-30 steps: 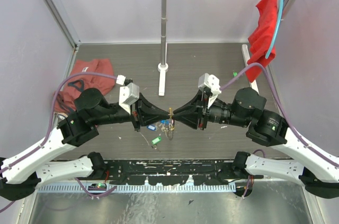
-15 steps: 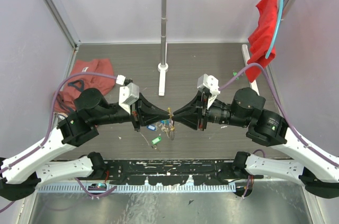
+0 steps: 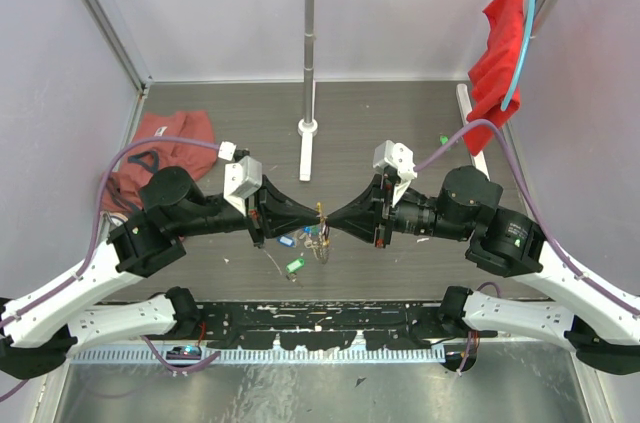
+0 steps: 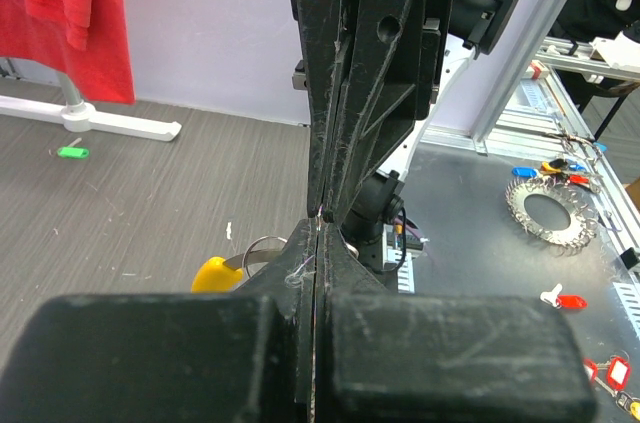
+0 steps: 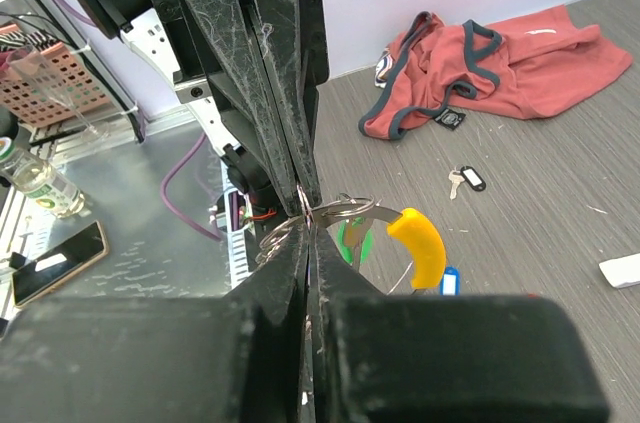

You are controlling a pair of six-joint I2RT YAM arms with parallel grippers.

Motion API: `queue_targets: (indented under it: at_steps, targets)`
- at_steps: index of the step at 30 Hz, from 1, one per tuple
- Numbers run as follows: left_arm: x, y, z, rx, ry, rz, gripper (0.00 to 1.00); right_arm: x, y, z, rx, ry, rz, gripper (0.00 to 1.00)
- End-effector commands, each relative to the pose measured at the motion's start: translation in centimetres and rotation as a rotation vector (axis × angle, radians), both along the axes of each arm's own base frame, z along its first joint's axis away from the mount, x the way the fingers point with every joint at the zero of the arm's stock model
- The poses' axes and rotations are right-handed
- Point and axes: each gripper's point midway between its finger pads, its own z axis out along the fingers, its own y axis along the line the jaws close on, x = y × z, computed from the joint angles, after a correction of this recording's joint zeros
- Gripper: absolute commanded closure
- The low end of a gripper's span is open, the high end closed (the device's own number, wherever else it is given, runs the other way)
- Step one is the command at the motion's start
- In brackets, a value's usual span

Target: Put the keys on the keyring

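The keyring [image 5: 415,243] hangs above the worktop [image 3: 400,113], toward its near edge. The left fingers [image 3: 295,213] and right fingers [image 3: 345,215] both clench it.

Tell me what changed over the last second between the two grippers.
The right gripper closed its jaws onto the keyring wire, barely shifting. The left gripper stayed shut on the ring, tip to tip with the right; the green-tagged key below did not move.

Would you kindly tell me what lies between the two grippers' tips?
The keyring lies there, pinched where the shut left gripper and right gripper meet; the right wrist view shows it.
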Motion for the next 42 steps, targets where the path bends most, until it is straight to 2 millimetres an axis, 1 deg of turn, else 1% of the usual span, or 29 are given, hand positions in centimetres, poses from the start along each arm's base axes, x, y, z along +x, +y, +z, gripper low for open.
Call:
queue_targets:
  at_steps: [1,12,15,18,20,21,25,28,32,38,42]
  targets:
    - [-0.2,0.5,1.7,-0.060,-0.043,0.005,1.00,-0.4,-0.3,1.5,0.041,-0.011,0.007,0.95]
    - [-0.2,0.7,1.8,-0.065,-0.047,0.008,1.00,-1.0,0.6,-0.1,-0.021,0.030,0.064,0.95]
    - [-0.2,0.7,1.9,-0.065,-0.047,0.009,1.00,-1.0,0.7,-0.3,-0.028,0.030,0.067,0.95]
    - [-0.2,0.7,1.9,-0.066,-0.048,0.010,1.00,-0.9,0.8,-0.4,-0.033,0.031,0.067,0.92]
    - [-0.2,0.7,1.9,-0.065,-0.048,0.008,1.00,-0.9,0.9,-0.5,-0.037,0.032,0.069,0.87]
    - [-0.3,0.7,1.9,-0.066,-0.048,0.006,1.00,-0.9,0.9,-0.5,-0.035,0.029,0.070,0.83]
    - [-0.2,0.6,1.8,-0.063,-0.047,0.004,1.00,-0.6,0.7,0.2,-0.017,-0.001,0.053,0.75]
    - [-0.3,0.6,1.8,-0.064,-0.047,0.004,1.00,-0.4,0.0,1.4,0.021,-0.055,0.028,0.69]
    - [-0.4,0.7,2.2,-0.078,-0.047,0.001,1.00,-0.7,-0.9,2.8,0.091,-0.146,0.030,0.64]
    - [-1.0,0.8,3.3,-0.118,-0.048,-0.029,1.00,-1.1,-0.7,3.7,0.126,-0.229,0.062,0.64]
    - [-1.5,0.7,3.8,-0.138,-0.046,-0.058,1.00,-1.3,-0.2,4.1,0.140,-0.244,0.086,0.70]
